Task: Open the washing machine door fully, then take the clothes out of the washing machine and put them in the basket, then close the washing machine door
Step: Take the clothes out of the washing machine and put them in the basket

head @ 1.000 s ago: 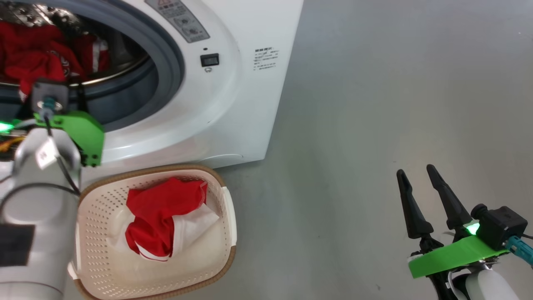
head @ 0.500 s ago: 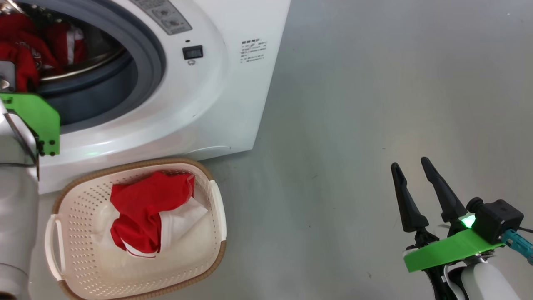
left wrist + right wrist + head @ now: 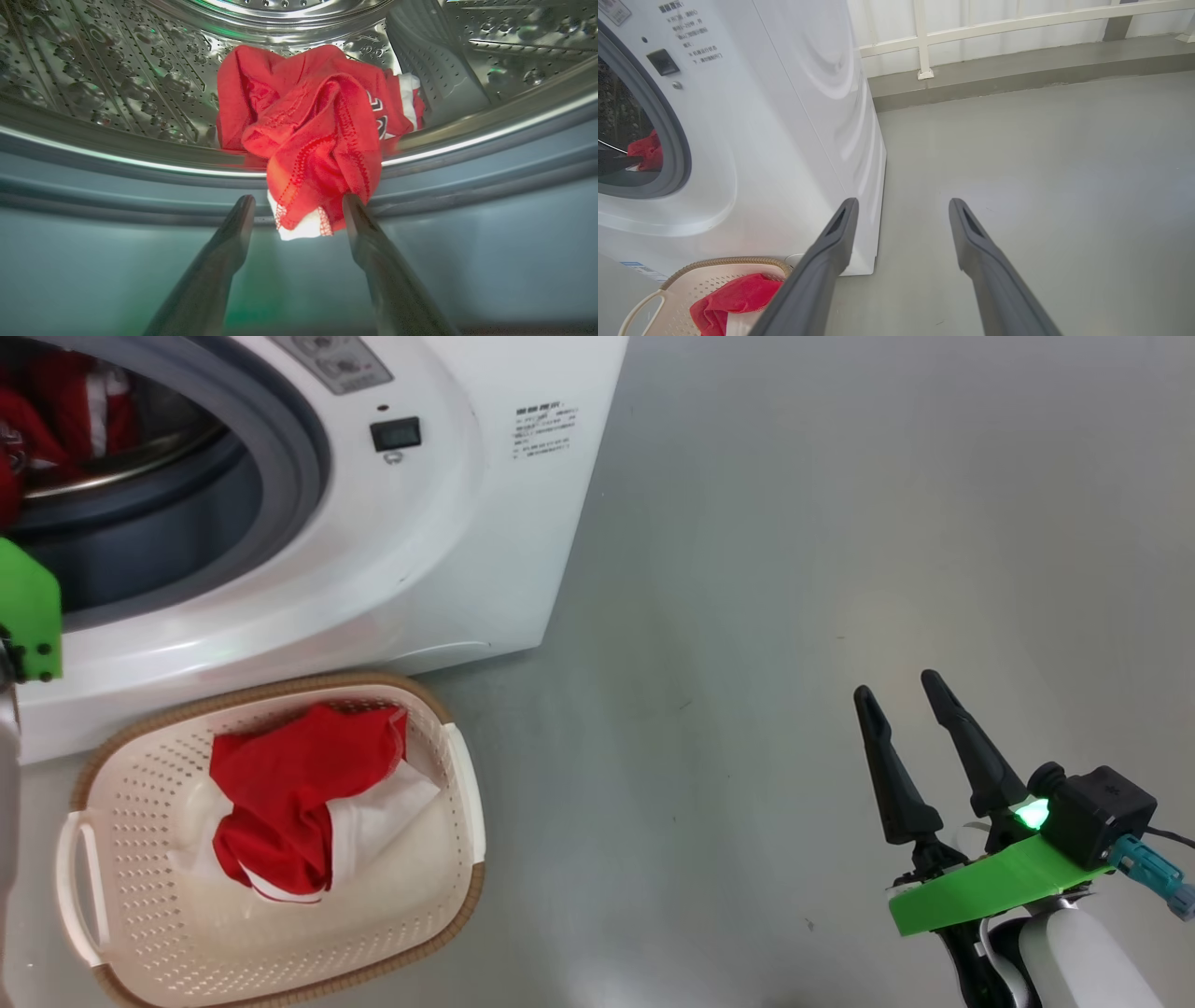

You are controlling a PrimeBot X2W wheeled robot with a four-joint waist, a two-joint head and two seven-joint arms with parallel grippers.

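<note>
The washing machine stands with its mouth uncovered; its door is out of view. In the left wrist view my left gripper is open at the drum's lip. A bunched red garment with white trim hangs over the lip between its fingertips and touches the right finger. More red clothes lie in the drum. The basket sits on the floor in front of the machine and holds a red and white garment. My right gripper hangs open and empty over bare floor, far to the right.
The perforated steel drum and grey rubber ring surround the left fingers. Grey floor stretches to the right of the machine. A white railing on a low kerb runs behind it.
The head camera has turned, so machine, basket and right gripper all slid left in the view. My left forearm has almost left the view; just its green bracket remains.
</note>
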